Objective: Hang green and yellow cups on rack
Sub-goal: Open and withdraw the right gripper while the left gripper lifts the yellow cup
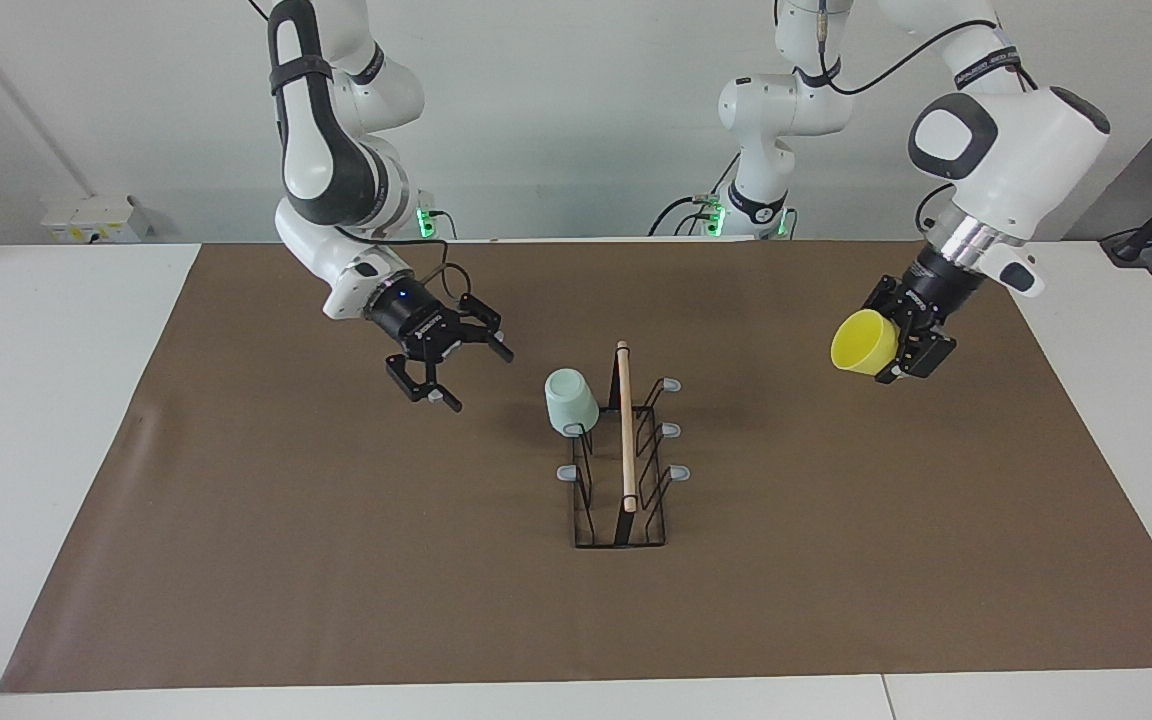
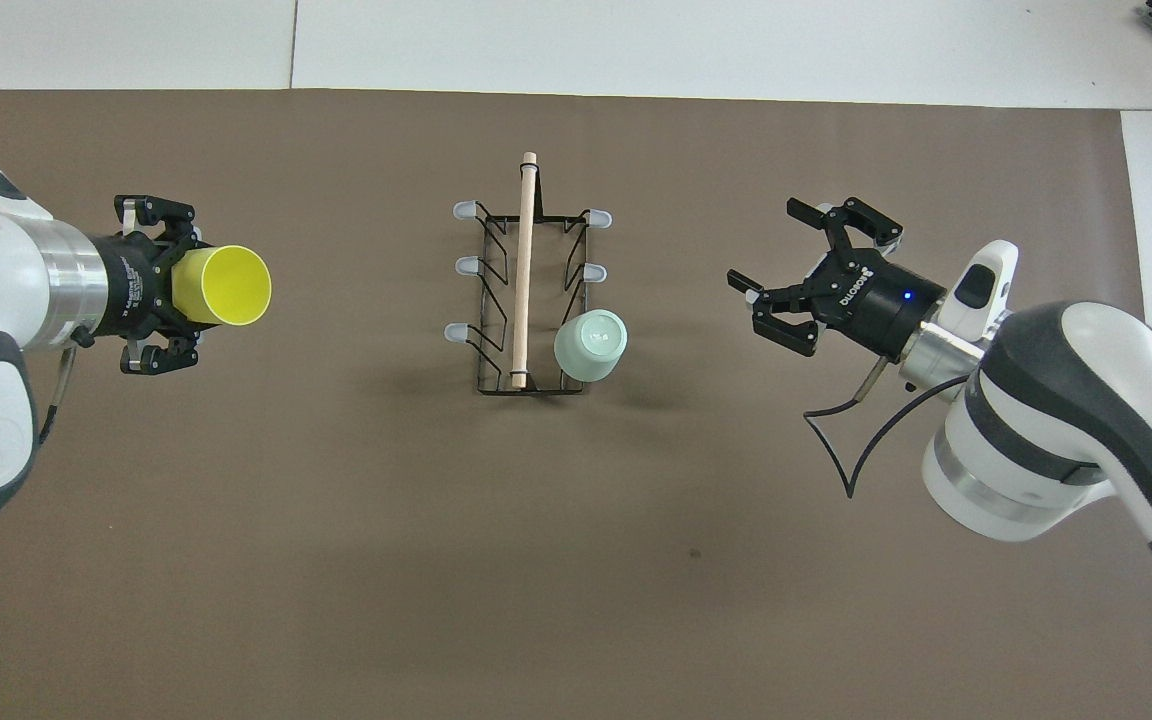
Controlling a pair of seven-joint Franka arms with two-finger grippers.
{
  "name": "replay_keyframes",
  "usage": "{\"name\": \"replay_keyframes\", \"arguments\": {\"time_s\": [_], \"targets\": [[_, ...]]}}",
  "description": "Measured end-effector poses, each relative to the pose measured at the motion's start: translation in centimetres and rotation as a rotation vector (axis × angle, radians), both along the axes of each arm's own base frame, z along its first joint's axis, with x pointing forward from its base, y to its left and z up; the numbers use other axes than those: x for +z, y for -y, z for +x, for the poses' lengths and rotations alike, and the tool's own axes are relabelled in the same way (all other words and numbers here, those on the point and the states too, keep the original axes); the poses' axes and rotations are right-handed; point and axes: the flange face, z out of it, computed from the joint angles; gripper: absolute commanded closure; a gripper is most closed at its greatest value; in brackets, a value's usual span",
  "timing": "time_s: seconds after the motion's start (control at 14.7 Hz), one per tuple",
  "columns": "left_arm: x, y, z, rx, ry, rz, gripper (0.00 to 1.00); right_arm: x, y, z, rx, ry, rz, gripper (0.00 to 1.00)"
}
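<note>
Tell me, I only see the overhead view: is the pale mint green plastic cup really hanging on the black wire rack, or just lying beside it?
Observer: It hangs. From the facing view, the pale mint green plastic cup sits upside down on a prong of the black wire rack, off the brown mat.
Operator: Is the bright yellow plastic cup on the table?
Observer: No. The left gripper holds the bright yellow plastic cup up in the air over the mat.
Operator: And the other claw?
Observer: The right gripper is open, empty and raised over the mat too.
</note>
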Motion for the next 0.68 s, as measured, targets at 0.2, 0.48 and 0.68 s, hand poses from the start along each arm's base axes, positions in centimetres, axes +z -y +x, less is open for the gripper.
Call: {"name": "replay_keyframes", "arguments": {"time_s": [0.2,0.48,0.68], "targets": [[1.5,2.4,-0.4,0.000,-0.006,0.111,1.00,0.7,1.4,0.8,-0.011,-0.055,-0.026,0.00],[3.0,5.7,-1.4,-0.012,-0.006,0.276,1.00,1.3,4.4,1.9,-0.020,-0.128,-0.136,0.00],[4.0,8.1,-2.1,-0.054,-0.013,0.376,1.00,2.0,6.3,2.6,-0.039,-0.193,-0.229,0.00]]}}
